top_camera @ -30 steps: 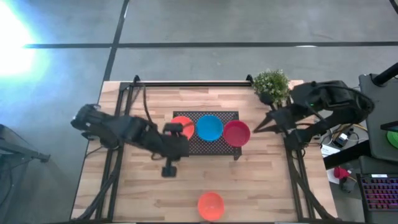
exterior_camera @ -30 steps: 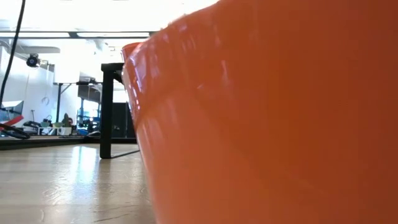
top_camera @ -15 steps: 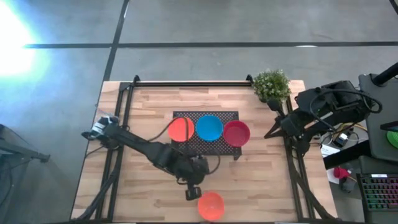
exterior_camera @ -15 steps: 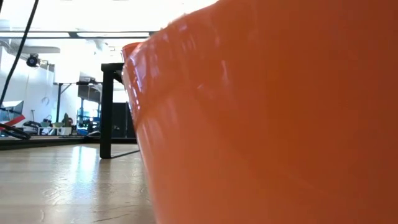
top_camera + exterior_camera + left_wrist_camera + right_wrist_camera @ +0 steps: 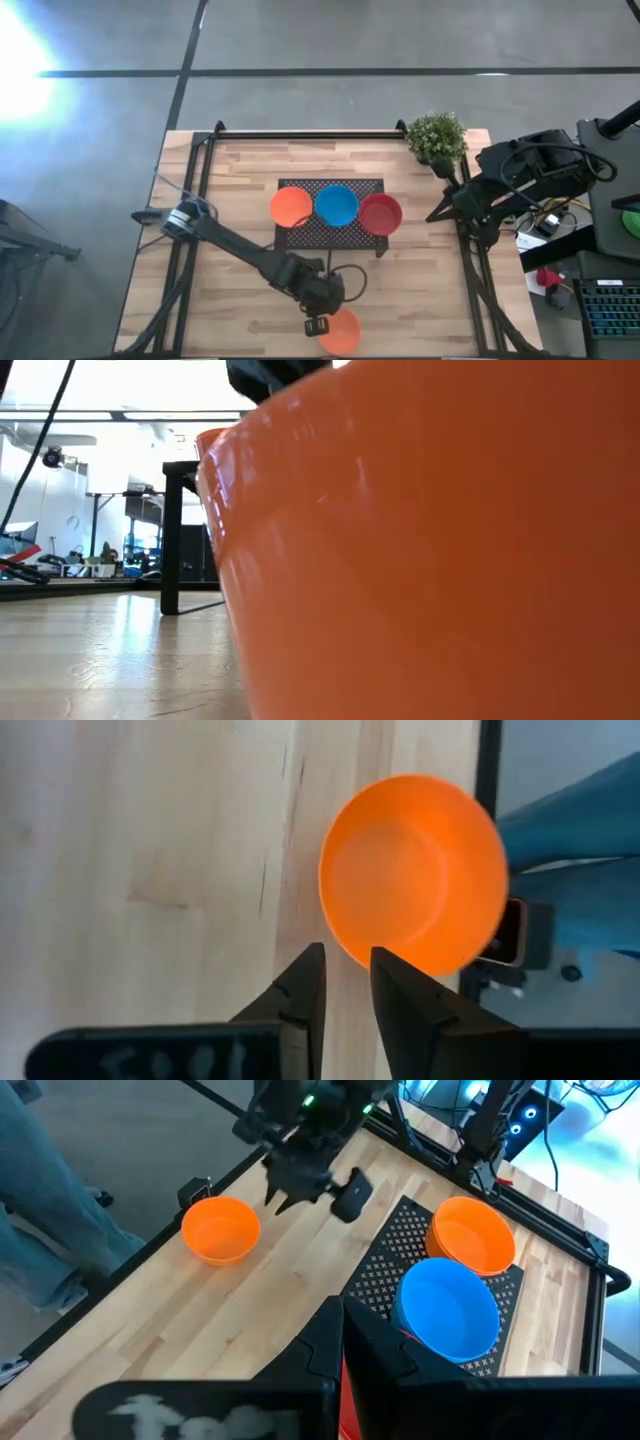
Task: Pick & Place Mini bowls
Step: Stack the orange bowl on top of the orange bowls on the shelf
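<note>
Our left end effector (image 5: 318, 326) has swung from the dark mesh rack (image 5: 335, 233) to the lone small orange plastic bowl (image 5: 341, 331) at the surface's (image 5: 240, 190) front edge — fingers slightly parted, empty. A glancing rim contact could shove it off.

You see the rack (image 5: 330, 218) mid-bench (image 5: 230, 300), with three bowls in a row on it: one bowl (image 5: 291, 207) on its left end, a second bowl (image 5: 336, 204) in the middle, a third bowl (image 5: 380, 214) on its right end. A fourth bowl (image 5: 341, 332) sits alone at the bench's front edge, well apart from the rack. The left tool (image 5: 316, 326) sits just beside it, on its left. The plant (image 5: 437, 136) stands at the back right corner. The right tool (image 5: 432, 214) waits at the right edge, beside the rack.
</note>
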Robot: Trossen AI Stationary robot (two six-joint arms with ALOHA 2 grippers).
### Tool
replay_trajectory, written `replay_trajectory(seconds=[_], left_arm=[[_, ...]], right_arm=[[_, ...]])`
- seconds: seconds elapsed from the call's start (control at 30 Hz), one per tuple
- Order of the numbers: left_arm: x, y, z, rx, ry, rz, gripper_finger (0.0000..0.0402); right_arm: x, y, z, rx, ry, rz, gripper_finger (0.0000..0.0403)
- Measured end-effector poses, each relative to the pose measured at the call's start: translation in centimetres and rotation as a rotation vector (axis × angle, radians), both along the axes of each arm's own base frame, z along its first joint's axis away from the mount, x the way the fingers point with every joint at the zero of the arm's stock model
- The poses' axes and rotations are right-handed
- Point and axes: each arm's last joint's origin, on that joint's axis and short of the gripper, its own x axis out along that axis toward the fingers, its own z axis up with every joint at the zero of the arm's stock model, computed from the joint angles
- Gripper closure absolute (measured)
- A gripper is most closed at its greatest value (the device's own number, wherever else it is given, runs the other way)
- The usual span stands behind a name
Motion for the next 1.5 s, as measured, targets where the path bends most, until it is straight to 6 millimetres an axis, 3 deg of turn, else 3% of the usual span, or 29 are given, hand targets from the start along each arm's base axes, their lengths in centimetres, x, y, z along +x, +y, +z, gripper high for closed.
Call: replay_trajectory(seconds=[0.3,0.8,1.07,1.2,1.33,1.5], left_arm=[[1.7,-0.9,-3.4,-0.002,0.017,0.014,0.0326],[2.7,-1.5,-6.9,-0.010,0.073,0.074,0.0326],[3.2,-1.8,-7.6,-0.029,0.054,0.070,0.0327],[3.1,-1.9,-8.3,-0.090,0.072,0.077,0.0346],[2.7,-2.0,-9.2,-0.160,0.144,0.070,0.0391],[2.4,-1.8,-8.7,-0.193,0.163,0.074,0.0399]], right_arm=[[-0.1,0.0,-0.1,-0.007,0.014,0.002,0.0394],[-0.1,0.0,-0.2,-0.008,0.020,0.002,0.0394],[-0.1,0.0,-0.2,-0.006,0.021,0.000,0.0394],[-0.1,0.0,-0.2,-0.006,0.021,0.000,0.0394],[-0.1,0.0,-0.1,-0.005,0.018,0.000,0.0394],[-0.1,0.0,-0.1,-0.005,0.018,0.000,0.0394]])
